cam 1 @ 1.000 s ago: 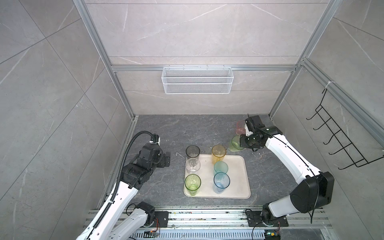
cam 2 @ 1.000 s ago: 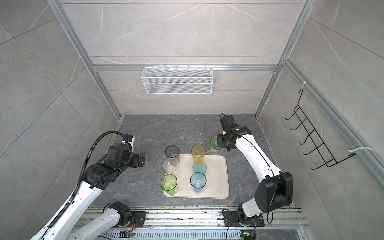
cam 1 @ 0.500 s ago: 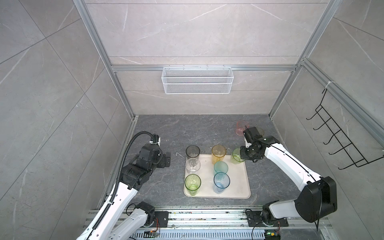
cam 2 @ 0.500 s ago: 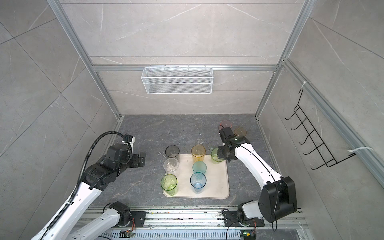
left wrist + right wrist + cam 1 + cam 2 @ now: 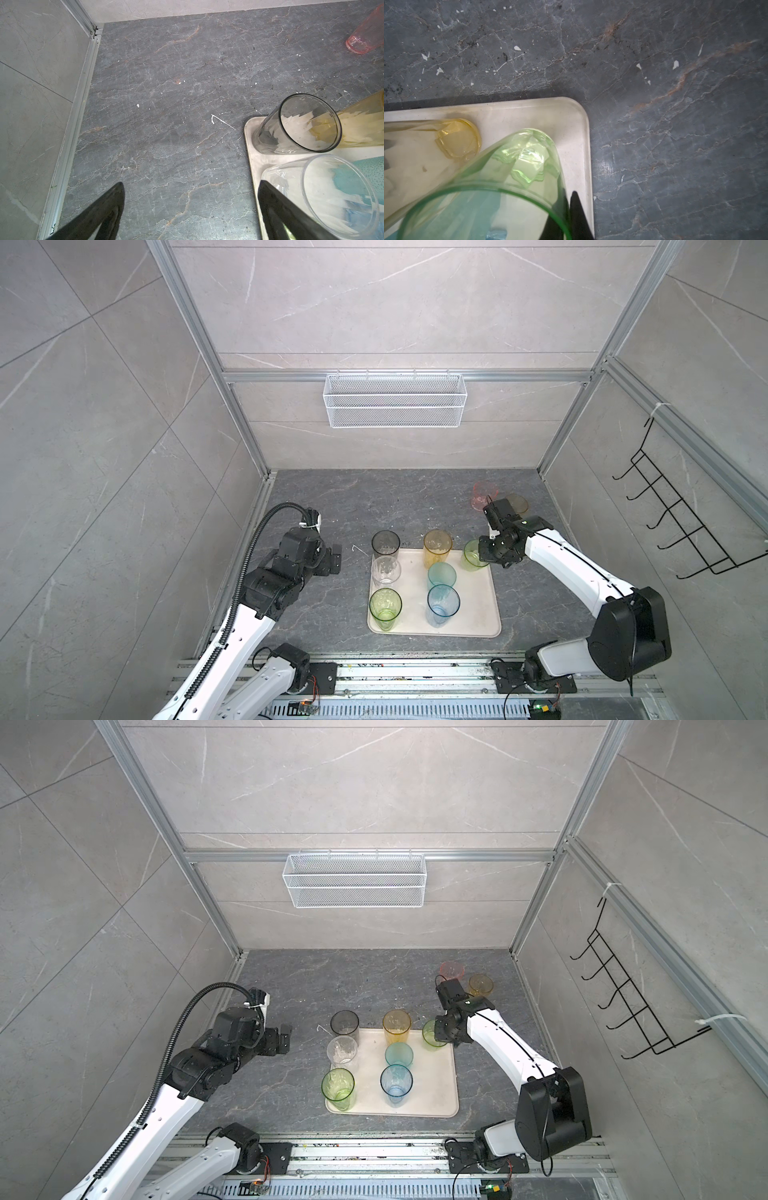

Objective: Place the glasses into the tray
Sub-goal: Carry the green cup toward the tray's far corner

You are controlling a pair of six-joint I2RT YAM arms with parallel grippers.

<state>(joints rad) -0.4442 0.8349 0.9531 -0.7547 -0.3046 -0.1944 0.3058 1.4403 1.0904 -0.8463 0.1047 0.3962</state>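
Presently the right gripper [image 5: 566, 214], clamped on a green glass [image 5: 517, 166] over the tray's [image 5: 586, 124] far right corner, could tip it should the base land on the raised rim or strike the amber glass [image 5: 458, 141] beside; left gripper [image 5: 191, 184] stands wide, empty.

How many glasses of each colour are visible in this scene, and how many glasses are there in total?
grey glass: 1
clear glass: 1
green glass: 2
amber glass: 2
teal glass: 1
blue glass: 1
pink glass: 1
Total: 9
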